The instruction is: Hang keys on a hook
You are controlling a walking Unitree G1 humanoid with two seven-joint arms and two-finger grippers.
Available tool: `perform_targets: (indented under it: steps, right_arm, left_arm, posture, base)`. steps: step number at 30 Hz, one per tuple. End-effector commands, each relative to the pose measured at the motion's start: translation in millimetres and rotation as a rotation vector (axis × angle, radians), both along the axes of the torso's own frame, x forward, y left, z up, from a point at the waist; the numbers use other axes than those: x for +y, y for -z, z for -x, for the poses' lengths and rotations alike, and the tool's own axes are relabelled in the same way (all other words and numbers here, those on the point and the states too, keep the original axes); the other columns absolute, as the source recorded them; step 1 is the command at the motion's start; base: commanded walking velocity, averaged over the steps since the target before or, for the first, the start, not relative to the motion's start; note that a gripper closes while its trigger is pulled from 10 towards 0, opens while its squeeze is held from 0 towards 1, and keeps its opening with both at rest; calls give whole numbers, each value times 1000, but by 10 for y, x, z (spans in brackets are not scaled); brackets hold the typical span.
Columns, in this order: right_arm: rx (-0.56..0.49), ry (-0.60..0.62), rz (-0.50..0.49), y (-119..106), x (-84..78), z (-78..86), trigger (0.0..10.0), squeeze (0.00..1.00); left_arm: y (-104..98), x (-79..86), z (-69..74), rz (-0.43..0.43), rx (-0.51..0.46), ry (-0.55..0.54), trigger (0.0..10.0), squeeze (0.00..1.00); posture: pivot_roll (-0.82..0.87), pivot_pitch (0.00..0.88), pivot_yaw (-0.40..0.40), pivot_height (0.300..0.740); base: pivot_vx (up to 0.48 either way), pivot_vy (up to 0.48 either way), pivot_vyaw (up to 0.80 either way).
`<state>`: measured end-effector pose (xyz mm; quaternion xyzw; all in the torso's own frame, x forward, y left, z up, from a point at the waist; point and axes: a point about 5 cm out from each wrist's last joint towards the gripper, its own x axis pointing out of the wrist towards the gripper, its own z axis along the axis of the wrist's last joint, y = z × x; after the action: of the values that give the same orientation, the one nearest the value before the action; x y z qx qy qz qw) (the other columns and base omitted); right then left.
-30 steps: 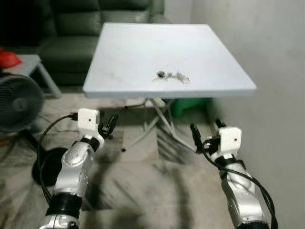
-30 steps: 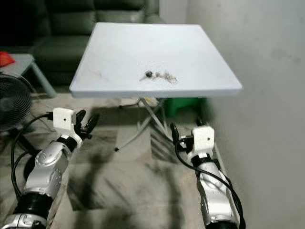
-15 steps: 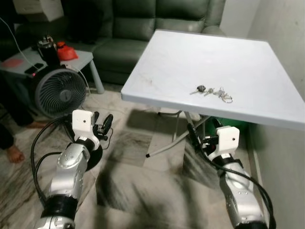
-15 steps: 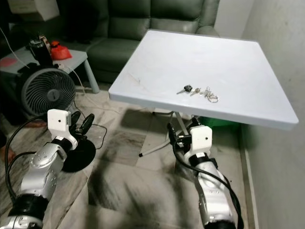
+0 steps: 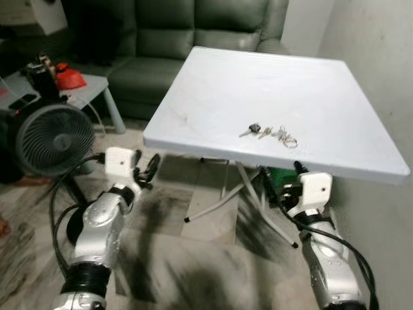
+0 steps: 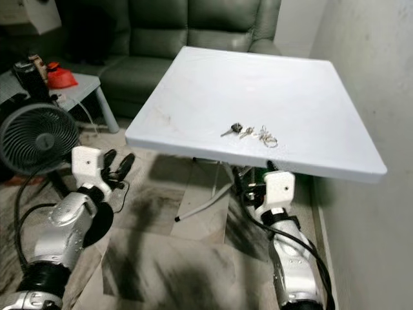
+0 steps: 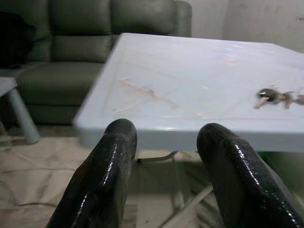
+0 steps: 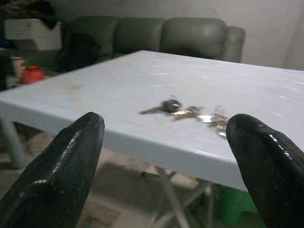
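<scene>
Keys [image 5: 269, 134] lie flat on the white folding table [image 5: 213, 77] near its front edge, a small, light, loose metal bunch likely to slide, best pinched at the ring, while the right gripper [image 8: 166, 156] and left gripper [image 7: 164, 156] wait open, empty, in front of that edge.
</scene>
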<state>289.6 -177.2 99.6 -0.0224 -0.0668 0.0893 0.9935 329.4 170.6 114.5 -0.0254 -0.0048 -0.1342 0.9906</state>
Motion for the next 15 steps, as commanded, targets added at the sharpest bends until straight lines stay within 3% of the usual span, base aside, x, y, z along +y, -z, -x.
perform_targets:
  steps: [1,15]
  right_arm:
    - [-16,0,-7,-52,3,-19,10000,0]
    - [-19,1,-8,-71,-9,-31,10000,0]
  left_arm:
    - [-11,2,-5,-8,1,6,10000,0]
    - [-27,-21,-30,-1,-1,8,10000,0]
  posture:
    - [-131,8,4,740]
    - [-136,14,1,740]
  base:
    - [292,0,0]
    - [320,0,0]
